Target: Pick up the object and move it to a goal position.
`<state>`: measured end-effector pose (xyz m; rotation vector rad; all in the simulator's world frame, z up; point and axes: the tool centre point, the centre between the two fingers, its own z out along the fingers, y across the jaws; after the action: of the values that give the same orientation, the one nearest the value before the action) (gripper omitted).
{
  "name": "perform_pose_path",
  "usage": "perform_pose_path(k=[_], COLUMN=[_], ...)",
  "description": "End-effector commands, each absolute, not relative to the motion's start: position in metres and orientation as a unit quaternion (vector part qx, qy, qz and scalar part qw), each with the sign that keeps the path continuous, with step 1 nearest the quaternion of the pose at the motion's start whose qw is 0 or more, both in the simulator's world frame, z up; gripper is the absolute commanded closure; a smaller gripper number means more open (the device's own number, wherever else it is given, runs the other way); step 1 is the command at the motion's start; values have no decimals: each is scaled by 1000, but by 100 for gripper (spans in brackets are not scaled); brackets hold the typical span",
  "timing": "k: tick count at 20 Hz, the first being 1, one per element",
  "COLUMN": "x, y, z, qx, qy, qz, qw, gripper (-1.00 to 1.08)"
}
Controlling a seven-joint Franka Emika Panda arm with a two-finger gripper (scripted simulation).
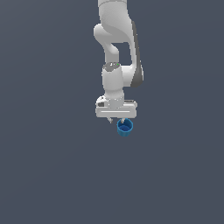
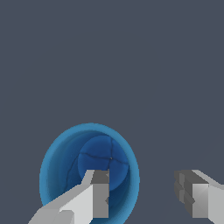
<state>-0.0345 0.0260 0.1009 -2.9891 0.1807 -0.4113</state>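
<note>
Blue, slightly tapered hollow plastic-looking cup, with a darker blue inside, is seen just below the centre of the exterior view, standing upright on the plain dark grey floor with its mouth upward. In the wrist view the cup fills the lower left of the frame, and its inner bottom is looked straight into.

The white two-fingered gripper is spread apart and nothing is held. In the wrist view one finger is drawn in front of the cup's mouth, while the other is seen well clear of the rim at the lower right. Whether the first finger is already below the rim cannot be told.

The step in hand is judged to be the alignment and descent for the grasp. It would be done well if one of two clean grasps were chosen: either the near wall is pinched, with one finger inside and one outside, or the hand is shifted until the whole cup is straddled. The rim should not be struck on the way down, since so light a cup is likely tipped easily.

The white arm is hung from the top centre of the exterior view, its wrist turned straight down and its hand held level just above the cup.
</note>
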Motion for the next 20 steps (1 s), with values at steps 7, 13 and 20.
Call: perform_pose_path(k=[7, 13, 20], x=[-42, -43, -39], y=[28, 28, 30], z=[101, 101, 89], qx=[-982, -981, -981], qy=[70, 72, 72], qz=[-165, -168, -169], qw=[61, 61, 61], gripper=[-20, -20, -20])
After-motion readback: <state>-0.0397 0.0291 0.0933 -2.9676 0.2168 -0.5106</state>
